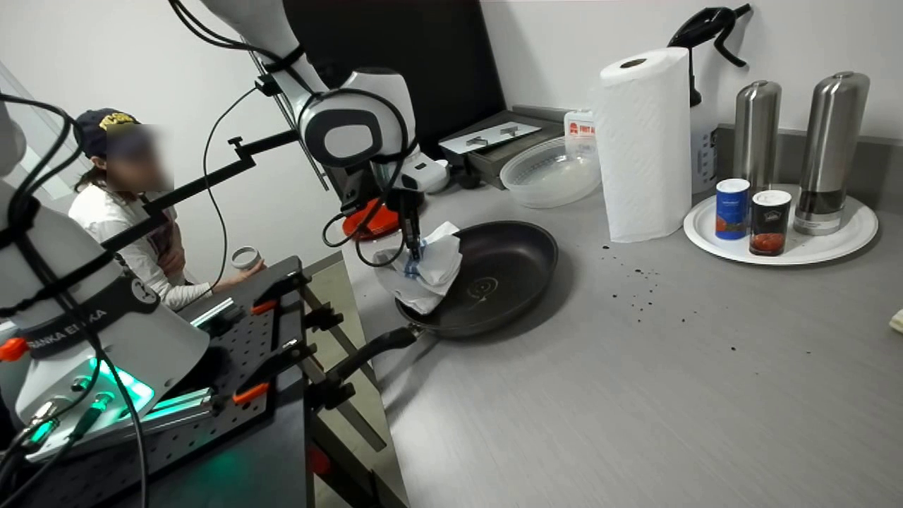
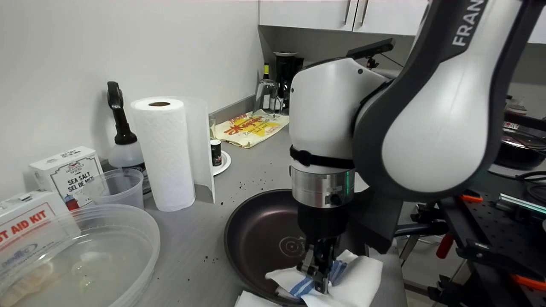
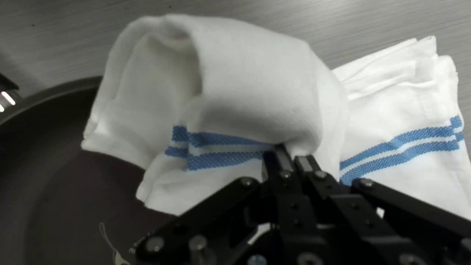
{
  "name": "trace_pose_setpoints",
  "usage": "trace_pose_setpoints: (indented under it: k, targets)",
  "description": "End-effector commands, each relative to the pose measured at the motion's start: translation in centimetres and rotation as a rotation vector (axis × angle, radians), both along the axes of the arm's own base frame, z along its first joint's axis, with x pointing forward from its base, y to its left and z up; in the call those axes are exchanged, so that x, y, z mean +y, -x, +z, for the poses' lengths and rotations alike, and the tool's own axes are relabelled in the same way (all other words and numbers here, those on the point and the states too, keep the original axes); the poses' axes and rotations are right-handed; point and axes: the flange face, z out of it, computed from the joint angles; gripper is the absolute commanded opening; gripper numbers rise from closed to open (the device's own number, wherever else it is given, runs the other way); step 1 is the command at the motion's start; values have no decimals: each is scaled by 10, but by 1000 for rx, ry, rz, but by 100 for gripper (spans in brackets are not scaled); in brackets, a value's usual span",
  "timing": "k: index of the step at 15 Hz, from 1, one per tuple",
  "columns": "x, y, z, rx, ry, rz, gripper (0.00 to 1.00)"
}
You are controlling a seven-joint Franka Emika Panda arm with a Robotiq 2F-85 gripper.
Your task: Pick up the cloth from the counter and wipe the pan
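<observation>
The dark frying pan (image 1: pixel 518 268) sits on the grey counter (image 1: pixel 635 409), its black handle (image 1: pixel 374 351) reaching past the counter edge. It also shows in an exterior view (image 2: pixel 256 238) and the wrist view (image 3: pixel 66 206). The white cloth with blue stripes (image 1: pixel 443 257) lies rumpled over the pan's rim, partly inside and partly outside; it also shows in an exterior view (image 2: pixel 358 281) and the wrist view (image 3: pixel 257 81). My gripper (image 3: pixel 289 158) points down with its fingers nearly together, pinching a fold of the cloth. The fingertips also show in both exterior views (image 1: pixel 414 252) (image 2: pixel 319 283).
A paper towel roll (image 1: pixel 645 148) stands behind the pan. A clear plastic bowl (image 1: pixel 550 176) and a red dish (image 1: pixel 374 220) are nearby. A white plate (image 1: pixel 857 226) holds shakers and steel mills. Dark specks lie on the counter. A person (image 1: pixel 141 204) sits beyond the robot base.
</observation>
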Motion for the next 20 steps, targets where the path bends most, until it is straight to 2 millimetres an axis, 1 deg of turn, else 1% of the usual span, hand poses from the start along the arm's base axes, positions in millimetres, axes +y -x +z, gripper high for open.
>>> trace_pose_setpoints:
  k: [1,3,5,11,16,18,20]
  targets:
    - [-5,-22,-23,-11,0,7,1]
    - [-11,-30,-28,-13,0,0,1]
    - [-15,-33,-36,-6,-3,-11,1]
    - [-19,-29,-56,22,-7,-25,1]
    - [-22,-27,-58,20,7,-19,1]
    - [-28,-26,-60,9,38,-3,1]
    - [-39,-26,-63,6,76,14,1]
